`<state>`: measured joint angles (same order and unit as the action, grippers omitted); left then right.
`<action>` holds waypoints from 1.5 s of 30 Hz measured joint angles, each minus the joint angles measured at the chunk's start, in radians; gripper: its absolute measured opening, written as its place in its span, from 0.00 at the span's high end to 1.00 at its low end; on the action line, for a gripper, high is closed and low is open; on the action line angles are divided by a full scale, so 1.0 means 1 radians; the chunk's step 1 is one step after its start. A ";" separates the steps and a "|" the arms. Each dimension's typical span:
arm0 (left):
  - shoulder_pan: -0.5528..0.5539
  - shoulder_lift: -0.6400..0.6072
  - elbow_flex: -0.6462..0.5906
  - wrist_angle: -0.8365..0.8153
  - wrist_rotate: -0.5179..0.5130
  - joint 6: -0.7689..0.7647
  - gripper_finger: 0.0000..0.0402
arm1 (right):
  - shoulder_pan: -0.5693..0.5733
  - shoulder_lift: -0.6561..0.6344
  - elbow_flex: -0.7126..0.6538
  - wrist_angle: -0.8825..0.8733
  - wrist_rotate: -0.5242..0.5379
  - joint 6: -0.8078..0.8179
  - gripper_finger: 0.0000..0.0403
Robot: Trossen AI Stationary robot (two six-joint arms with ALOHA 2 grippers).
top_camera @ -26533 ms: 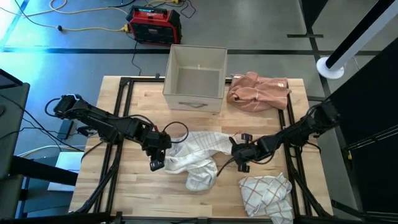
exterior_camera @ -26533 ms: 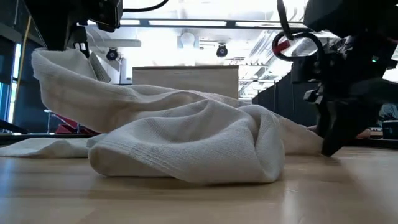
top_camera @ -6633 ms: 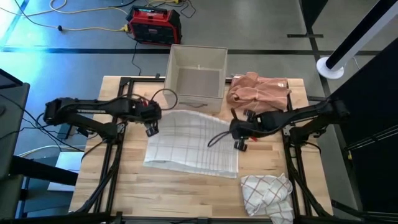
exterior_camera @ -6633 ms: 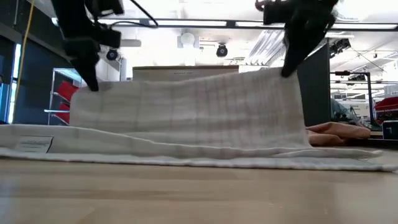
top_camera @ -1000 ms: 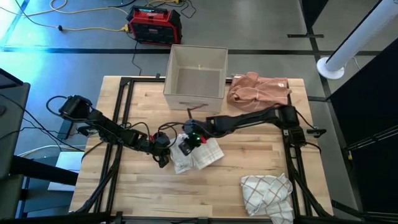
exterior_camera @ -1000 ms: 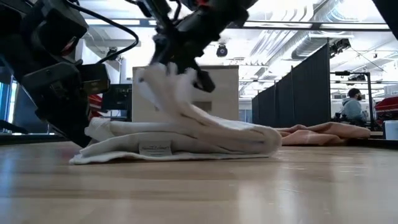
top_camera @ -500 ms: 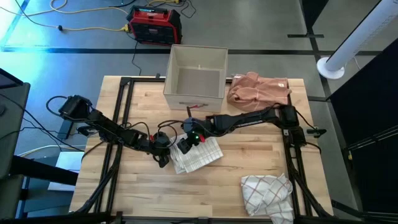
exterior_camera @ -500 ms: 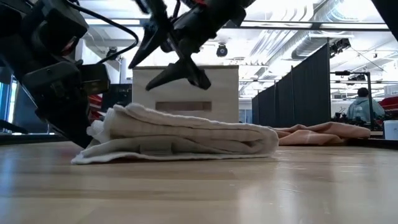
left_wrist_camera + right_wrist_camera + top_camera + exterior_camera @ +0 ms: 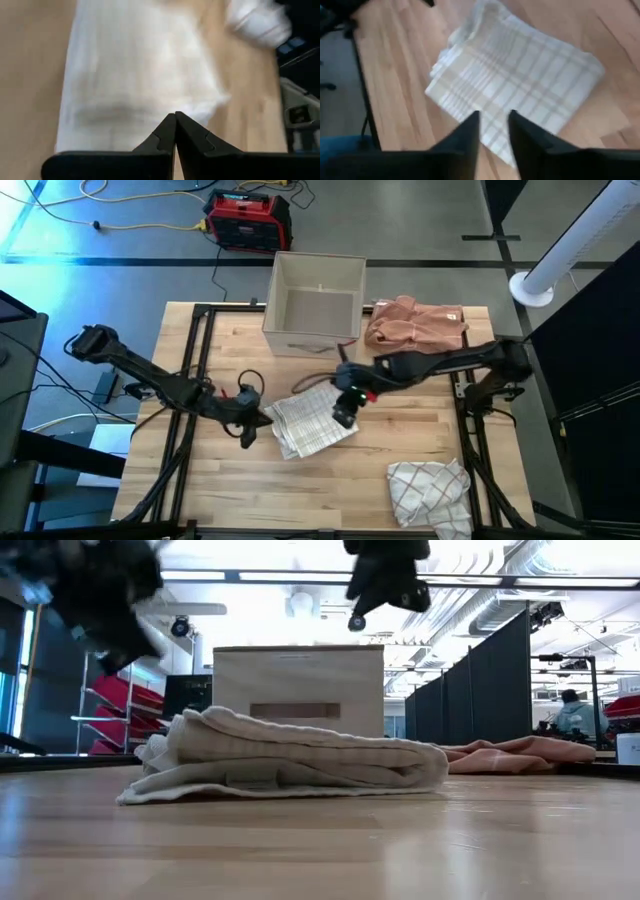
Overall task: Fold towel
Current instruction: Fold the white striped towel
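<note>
Wooden table (image 9: 420, 435) under us carries the towel (image 9: 312, 423) as a compact checked bundle, which we judge is folded and set down, since neither gripper has hold of it. Our left gripper (image 9: 249, 427), fingers pressed together on nothing, sits just beside the towel's near edge. Farther across, our right gripper (image 9: 343, 411), fingers a little apart and empty, hangs over its opposite edge, apparently clear of the cloth.

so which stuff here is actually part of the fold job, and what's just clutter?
In the job:
folded plaid towel
left gripper
right gripper

Lying about:
beige bin
pink cloth
crumpled plaid towel
</note>
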<state>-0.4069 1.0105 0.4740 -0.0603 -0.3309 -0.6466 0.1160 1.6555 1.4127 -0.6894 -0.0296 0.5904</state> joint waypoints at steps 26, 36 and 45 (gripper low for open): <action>0.245 0.338 0.050 -0.012 0.370 0.157 1.00 | 0.094 0.100 -0.594 0.888 0.031 0.232 1.00; 0.177 0.265 0.149 0.038 0.292 0.153 1.00 | 0.024 -0.011 -0.536 0.875 0.345 -0.020 1.00; 0.103 0.520 0.146 0.143 0.339 0.075 1.00 | -0.025 0.164 -0.535 0.971 0.356 -0.039 1.00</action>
<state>-0.3037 1.5303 0.6201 0.0829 0.0077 -0.5719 0.0914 1.8191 0.8774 0.2813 0.3260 0.5515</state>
